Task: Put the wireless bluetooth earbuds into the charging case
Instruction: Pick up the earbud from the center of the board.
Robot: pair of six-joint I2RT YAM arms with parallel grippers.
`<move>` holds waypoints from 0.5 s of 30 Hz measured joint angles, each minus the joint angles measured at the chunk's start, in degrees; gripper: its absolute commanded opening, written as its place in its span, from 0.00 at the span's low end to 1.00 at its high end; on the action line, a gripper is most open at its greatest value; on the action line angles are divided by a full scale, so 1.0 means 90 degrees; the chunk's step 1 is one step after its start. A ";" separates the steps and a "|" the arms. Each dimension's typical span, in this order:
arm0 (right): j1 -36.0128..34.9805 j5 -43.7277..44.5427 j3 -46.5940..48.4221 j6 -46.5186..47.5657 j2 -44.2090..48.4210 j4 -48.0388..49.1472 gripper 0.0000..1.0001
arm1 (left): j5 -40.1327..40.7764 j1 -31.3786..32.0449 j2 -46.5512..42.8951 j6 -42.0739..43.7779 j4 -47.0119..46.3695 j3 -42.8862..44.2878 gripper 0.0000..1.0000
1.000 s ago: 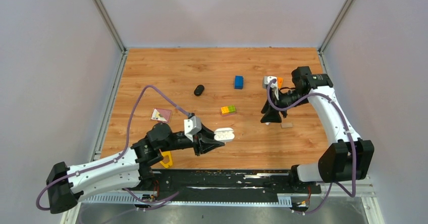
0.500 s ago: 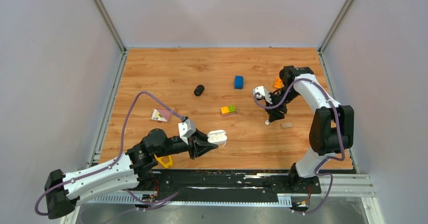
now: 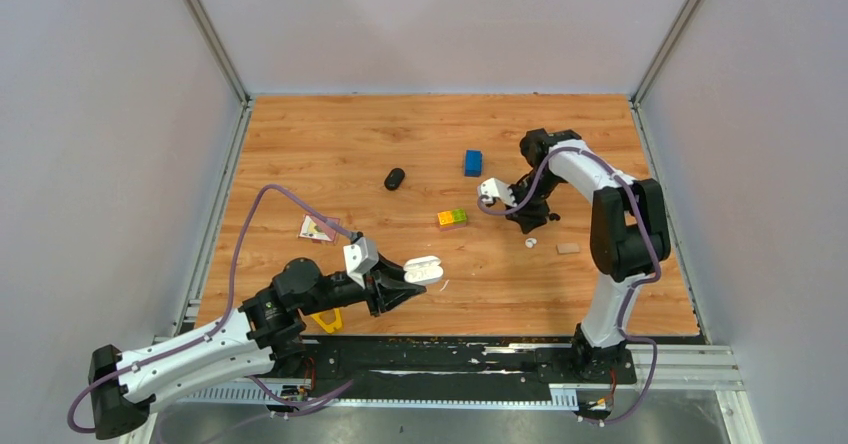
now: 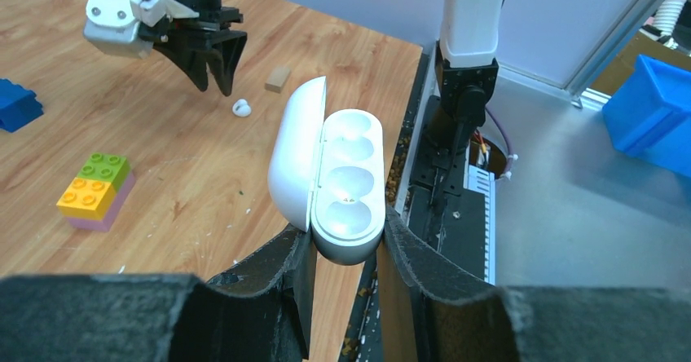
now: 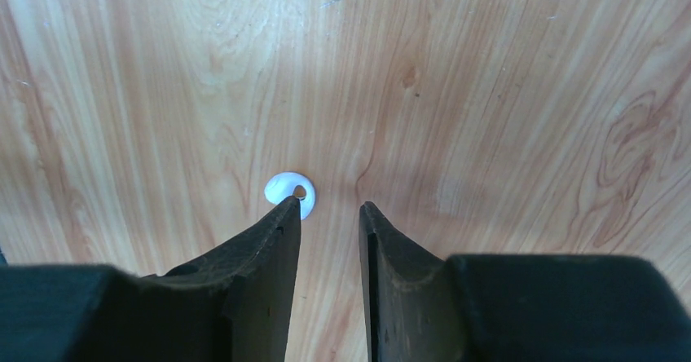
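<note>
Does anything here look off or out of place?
The white earbud on the table lies beside one fingertip of the right tool, not in its gap, so the tool looks misaligned.

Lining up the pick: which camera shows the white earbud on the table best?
The right wrist view: the white earbud lies large and sharp at one fingertip of the right gripper, outside its open jaws. The top view gives only a white speck; the left wrist view shows it small, beyond the held charging case.
</note>
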State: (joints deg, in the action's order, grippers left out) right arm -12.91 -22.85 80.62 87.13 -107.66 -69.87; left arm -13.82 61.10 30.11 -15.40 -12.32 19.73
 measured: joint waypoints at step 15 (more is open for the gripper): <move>-0.0085 0.0437 0.0034 0.0046 -0.0413 0.0087 0.35 | 0.0063 0.0000 -0.0085 0.0034 0.0138 0.0005 0.00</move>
State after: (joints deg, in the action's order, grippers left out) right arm -13.67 -18.92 80.93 87.55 -111.37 -69.08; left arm -13.26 61.10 29.34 -15.09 -11.07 19.77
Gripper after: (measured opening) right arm 0.353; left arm 0.364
